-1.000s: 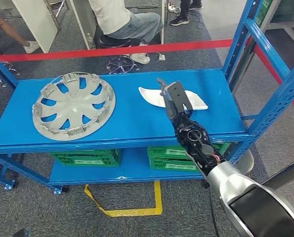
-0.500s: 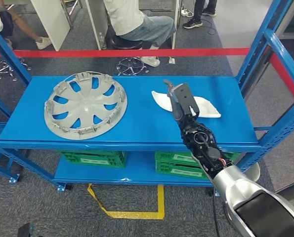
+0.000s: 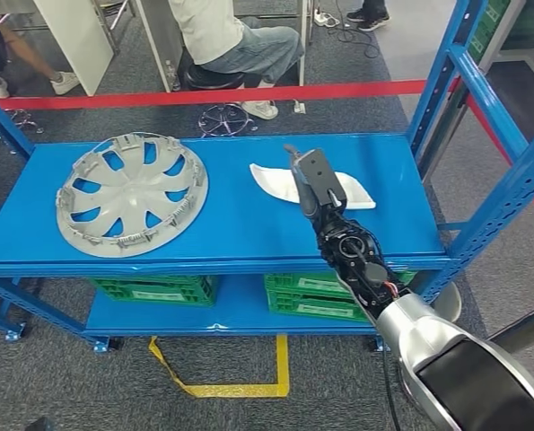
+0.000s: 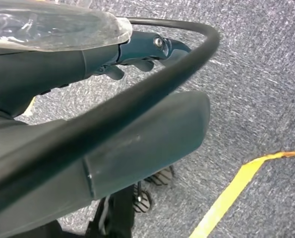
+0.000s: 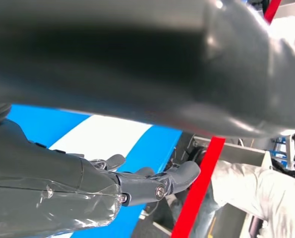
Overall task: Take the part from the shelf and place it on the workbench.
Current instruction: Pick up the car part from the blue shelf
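A white curved part (image 3: pixel 272 180) lies on the right half of the blue shelf's top board (image 3: pixel 250 229). My right hand (image 3: pixel 316 182) reaches out over the middle of it, fingers spread and holding nothing. The right wrist view has the dark fingers (image 5: pixel 153 183) stretched above the white part (image 5: pixel 100 136); I cannot tell whether they touch it. A silver hubcap (image 3: pixel 132 193) lies flat on the left half of the shelf. My left hand (image 4: pixel 138 134) hangs above the grey carpet with nothing in it.
Green crates (image 3: pixel 155 289) sit on the lower board. Blue uprights (image 3: pixel 447 81) frame the shelf's right end. A red floor line (image 3: pixel 250 92) runs behind the shelf, and a person (image 3: pixel 223 36) sits beyond it. Yellow tape (image 3: pixel 216 386) marks the carpet in front.
The whole picture swayed right and back again, so the camera moved. My right hand keeps its place over the white part.
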